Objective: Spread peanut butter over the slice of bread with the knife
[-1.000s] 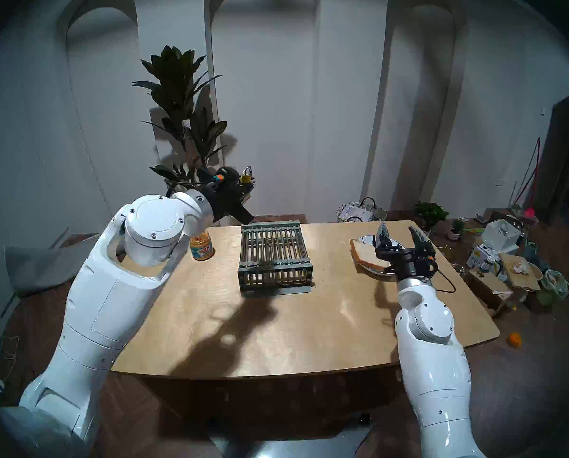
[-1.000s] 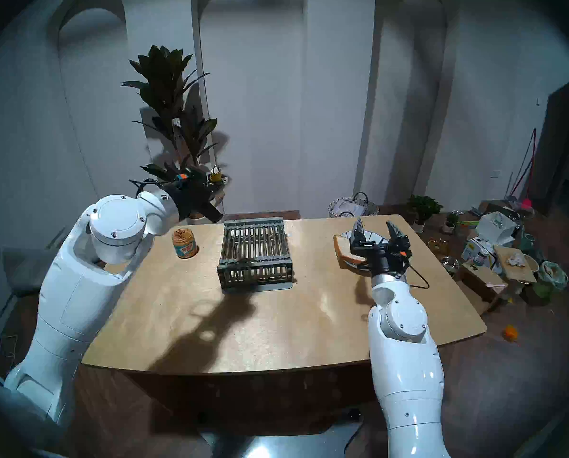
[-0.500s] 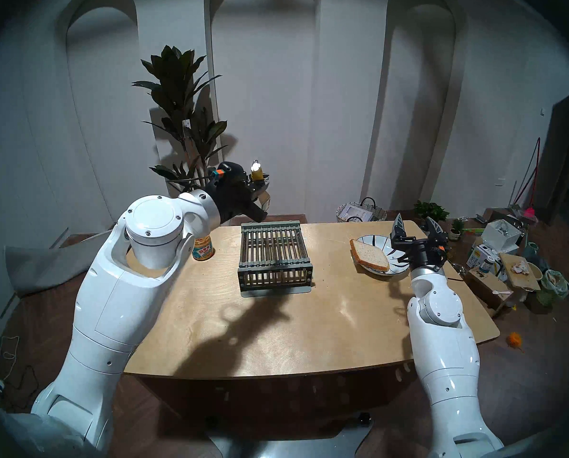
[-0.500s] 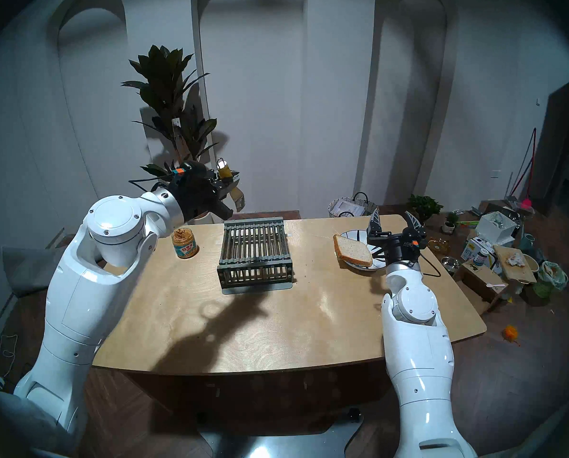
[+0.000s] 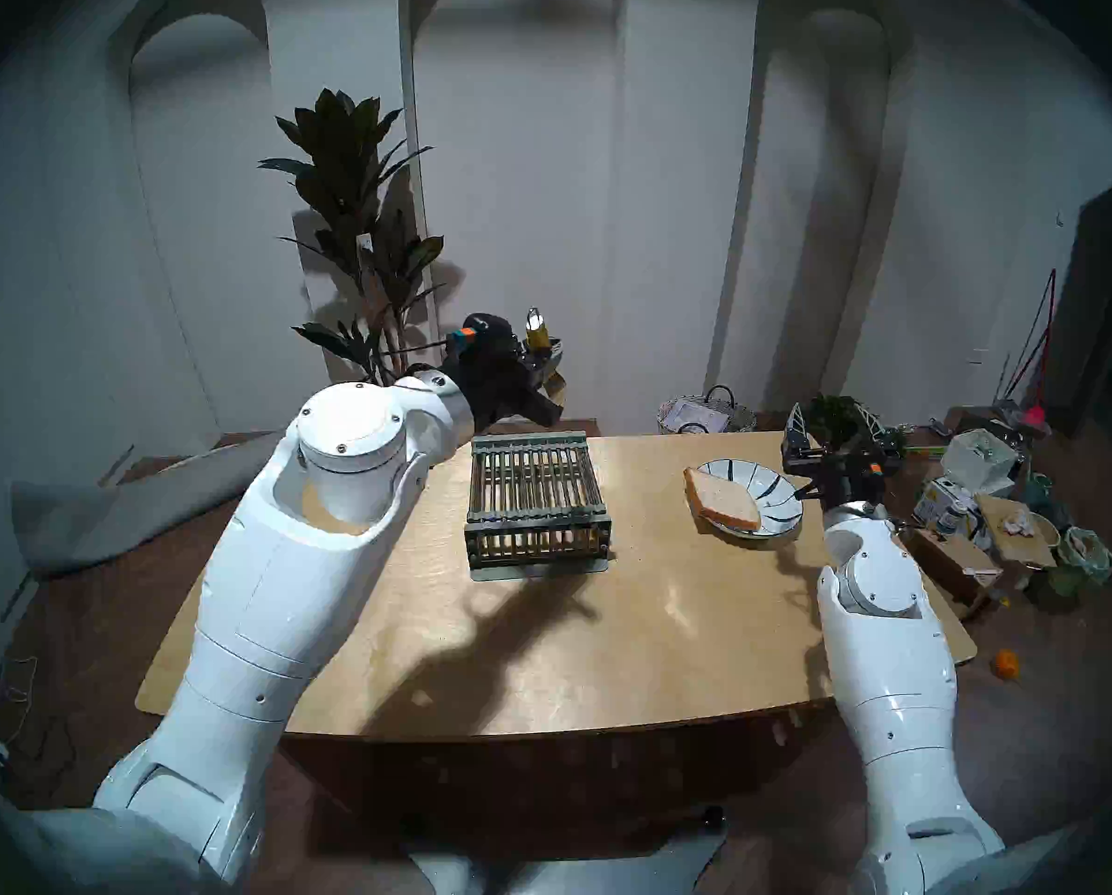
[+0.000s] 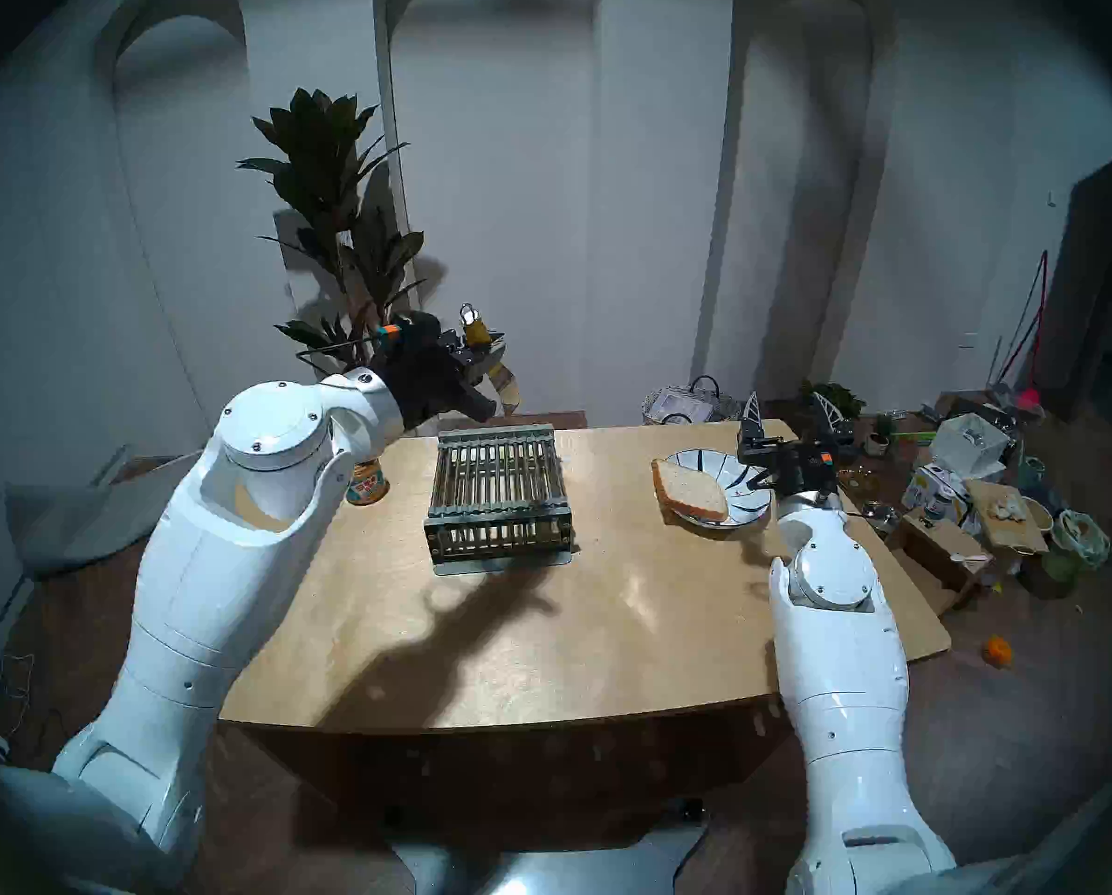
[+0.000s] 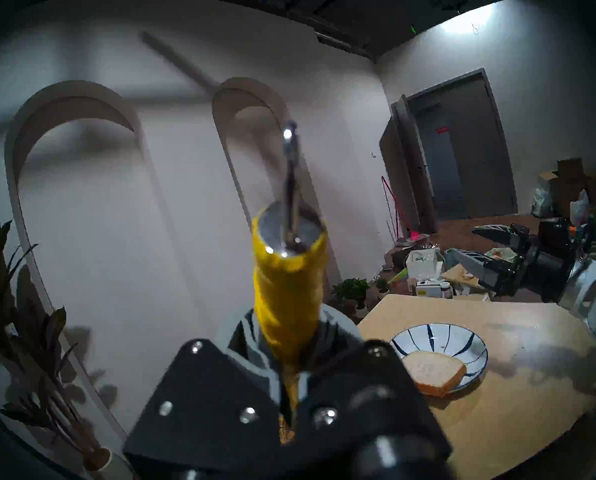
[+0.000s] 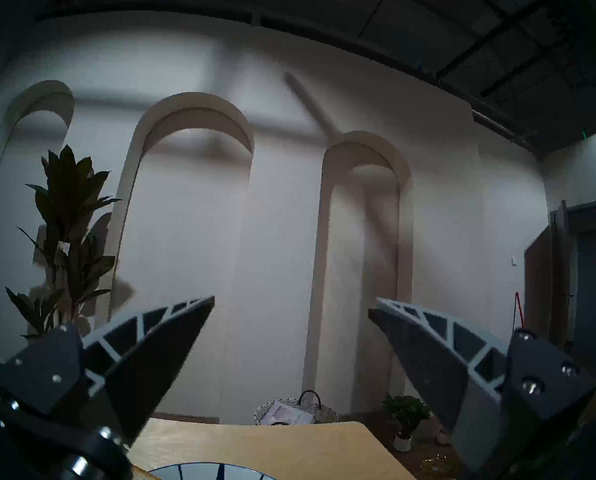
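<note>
Left gripper [image 7: 289, 382] clamped on knife [image 7: 288, 278] above rack [image 5: 536, 496]; right gripper [image 5: 834, 422] apart, right of rack.

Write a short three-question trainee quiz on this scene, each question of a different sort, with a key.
1. True or false: the left end effector is shut on the knife by its yellow handle, metal loop uppermost.
2. Where does the slice of bread lie?
A. on the grey slatted rack
B. on the blue-striped plate, overhanging its left rim
C. flat on the table
3. Fill in: the right end effector, beyond the plate's right side, is ____ and holds nothing.

Key: 1 true; 2 B; 3 open.
</note>
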